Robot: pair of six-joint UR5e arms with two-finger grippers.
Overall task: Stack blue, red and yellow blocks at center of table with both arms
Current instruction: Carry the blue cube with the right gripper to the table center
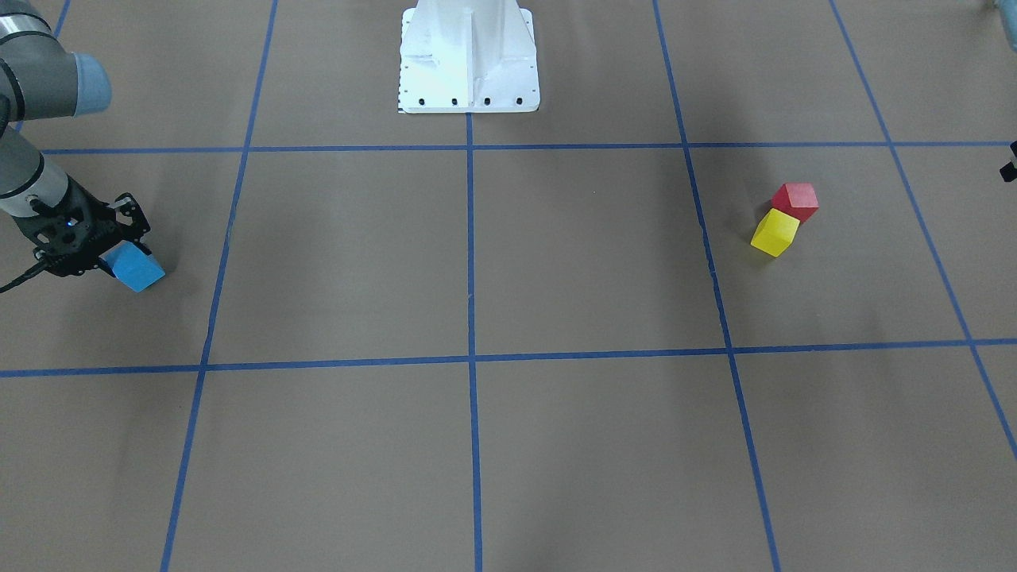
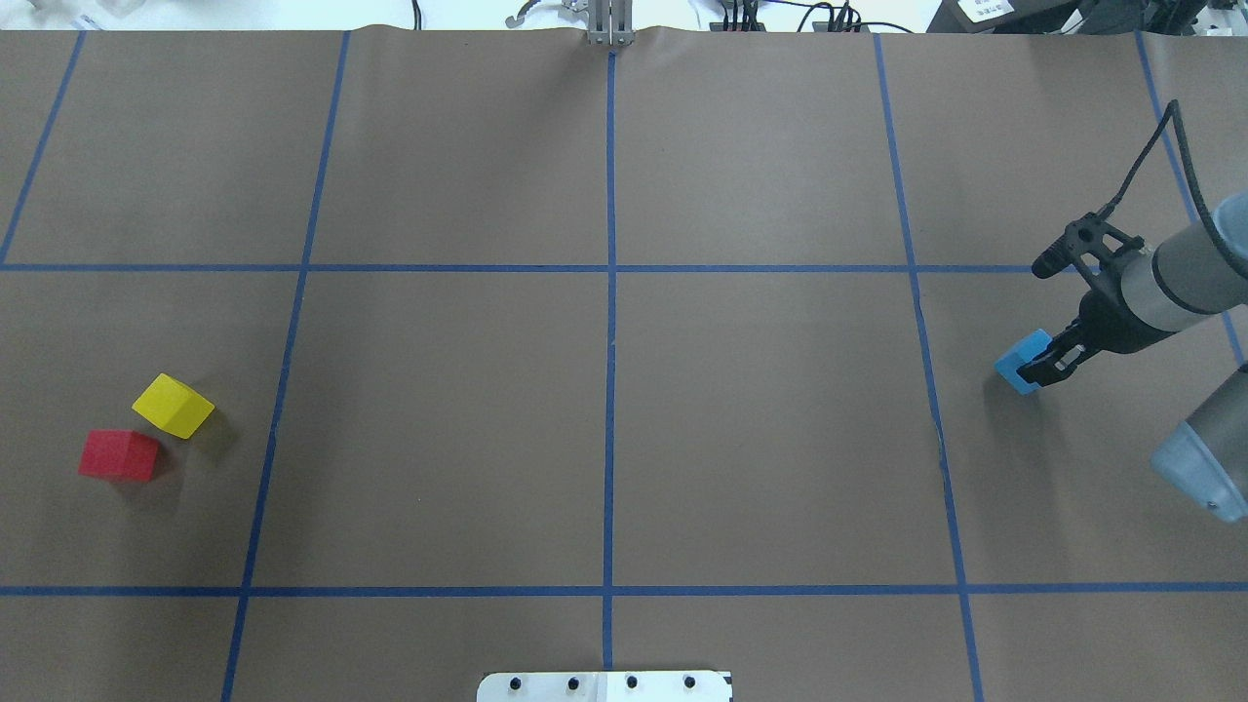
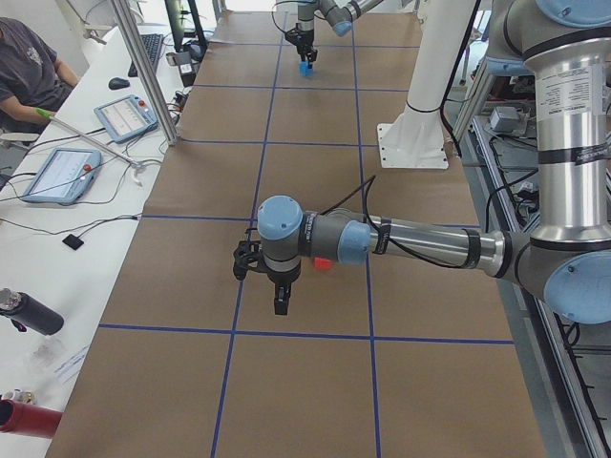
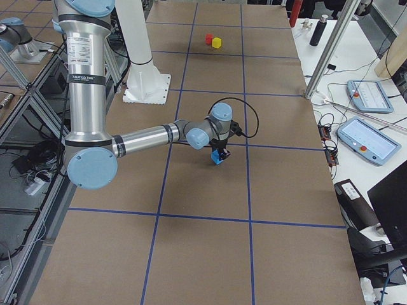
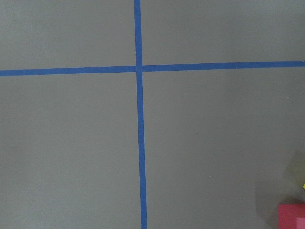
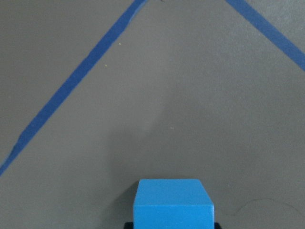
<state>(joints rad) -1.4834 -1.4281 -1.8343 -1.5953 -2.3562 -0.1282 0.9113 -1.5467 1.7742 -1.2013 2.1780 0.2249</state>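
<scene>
My right gripper (image 2: 1035, 359) is shut on the light blue block (image 2: 1021, 362), low over the table at the robot's far right. The right wrist view shows that blue block (image 6: 173, 203) right between the fingers. The yellow block (image 2: 173, 406) and the red block (image 2: 119, 454) lie corner to corner at the far left. My left gripper (image 3: 279, 305) hangs above the table beside the red block (image 3: 323, 262); I cannot tell whether it is open or shut. The left wrist view catches the red block (image 5: 291, 217) in its bottom right corner. The center of table (image 2: 610, 429) is bare brown paper with blue tape lines.
The white bolted pedestal (image 1: 469, 56) stands at the robot's edge of the table. A person (image 3: 29, 67) sits at a side bench with tablets (image 3: 62, 174) and cables. Metal frame posts (image 3: 143, 72) rise along the operators' side.
</scene>
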